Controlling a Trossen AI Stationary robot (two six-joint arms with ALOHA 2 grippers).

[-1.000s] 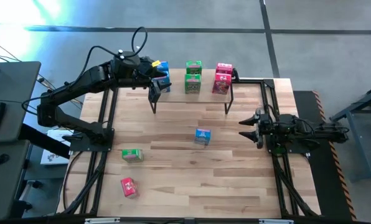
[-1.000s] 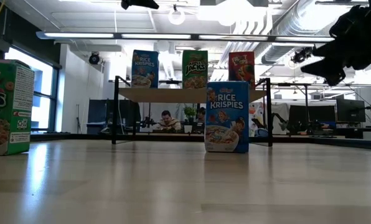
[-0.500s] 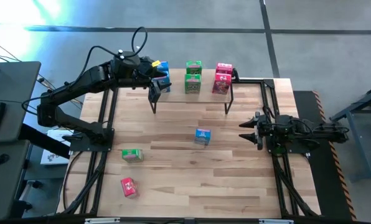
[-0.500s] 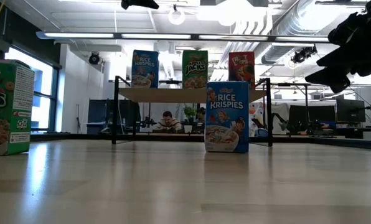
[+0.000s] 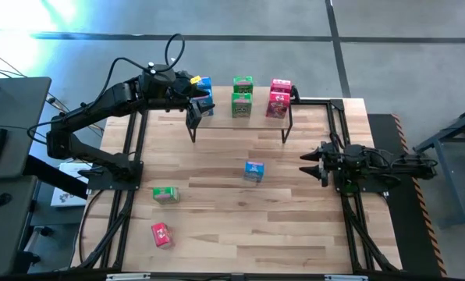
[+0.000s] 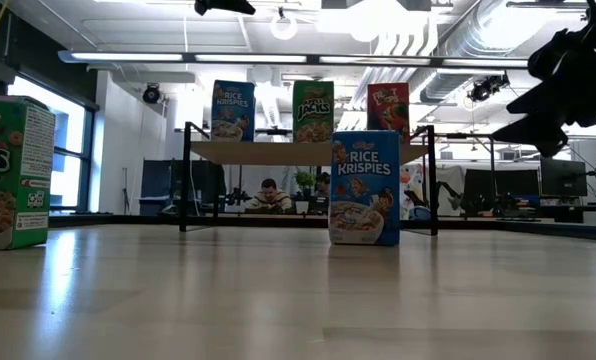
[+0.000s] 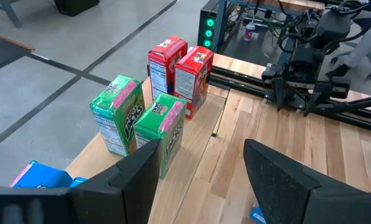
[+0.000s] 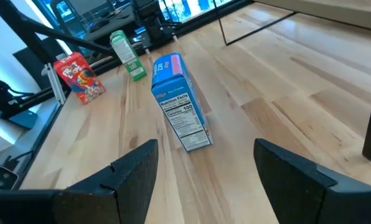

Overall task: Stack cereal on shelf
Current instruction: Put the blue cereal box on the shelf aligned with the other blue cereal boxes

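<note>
The shelf [image 5: 256, 117] stands at the table's far side and carries cereal boxes in pairs: blue [image 5: 203, 83], green [image 7: 162, 127] and red [image 7: 192, 71]. My left gripper [image 5: 197, 109] hovers open over the shelf's left end beside the blue pair, with nothing between its fingers [image 7: 136, 174]. Three more boxes rest on the table: a blue one [image 8: 179, 102] upright at the centre, a green one [image 5: 165, 194] and a red one [image 5: 161, 234] near the left. My right gripper [image 5: 304, 164] hangs open at the table's right side, pointing toward the blue box and well short of it.
Black frame rails [image 5: 131, 156] run along the table's left and right sides. The shelf's thin black legs [image 5: 287, 129] stand on the table top. Bare wood [image 5: 264, 226] lies between the loose boxes and the near edge. People sit in the room beyond [image 6: 268, 190].
My right gripper has stayed in place but has rolled a little about its own axis and tipped slightly downward. Its fingers remain open. No box has moved.
</note>
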